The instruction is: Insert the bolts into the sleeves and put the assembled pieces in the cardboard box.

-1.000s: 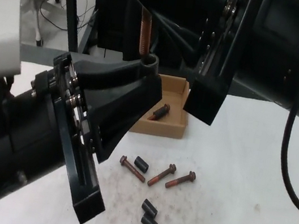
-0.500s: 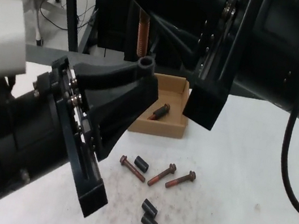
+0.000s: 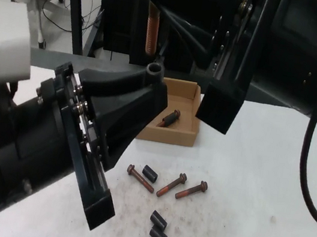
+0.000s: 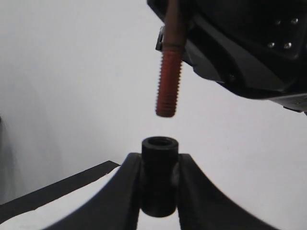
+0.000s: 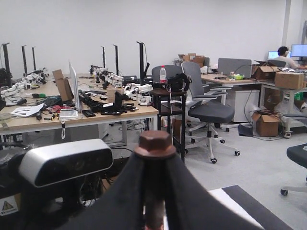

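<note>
My left gripper [image 4: 159, 184] is shut on a black sleeve [image 4: 159, 167] and holds it upright with its bore open at the top. A rusty bolt [image 4: 169, 88] hangs just above the sleeve with its threaded tip down, a small gap between them. My right gripper [image 5: 154, 160] is shut on this bolt, whose hex head [image 5: 154, 143] shows between the fingers. In the high view the sleeve [image 3: 154, 69] sits under the bolt [image 3: 152, 29], above the bench. The cardboard box [image 3: 183, 136] holds one assembled piece [image 3: 169, 118].
On the white bench in front of the box lie three loose bolts [image 3: 140, 178], [image 3: 172, 184], [image 3: 191, 190] and three loose sleeves [image 3: 149, 173], [image 3: 158, 220], [image 3: 157, 236]. The left arm's bulk covers the near left of the bench.
My left gripper with the sleeve has shifted slightly to the left but is no better lined up under the bolt. The right gripper and bolt have barely moved.
</note>
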Controlling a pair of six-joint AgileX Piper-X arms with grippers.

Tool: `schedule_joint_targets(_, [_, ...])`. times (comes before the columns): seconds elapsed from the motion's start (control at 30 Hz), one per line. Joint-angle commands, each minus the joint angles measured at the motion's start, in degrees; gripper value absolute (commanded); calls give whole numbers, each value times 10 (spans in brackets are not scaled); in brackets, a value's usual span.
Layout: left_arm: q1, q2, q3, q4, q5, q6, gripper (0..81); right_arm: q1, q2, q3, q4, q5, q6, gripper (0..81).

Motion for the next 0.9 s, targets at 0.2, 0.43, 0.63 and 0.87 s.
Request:
schedule_joint_targets(0.2, [1, -2, -7, -25, -6, -1, 3, 0, -2, -1, 36, -4, -11, 8])
schedule_joint_targets(0.43, [1, -2, -7, -25, -7, -1, 3, 0, -2, -1, 36, -4, -36, 8])
schedule_joint_targets(0.63, [1, -2, -7, -25, -14, -1, 3, 0, -2, -1, 10, -4, -39, 8])
schedule_joint_targets(0.87, [1, -2, -7, -25, -14, -1, 3, 0, -2, -1, 11, -4, -39, 8])
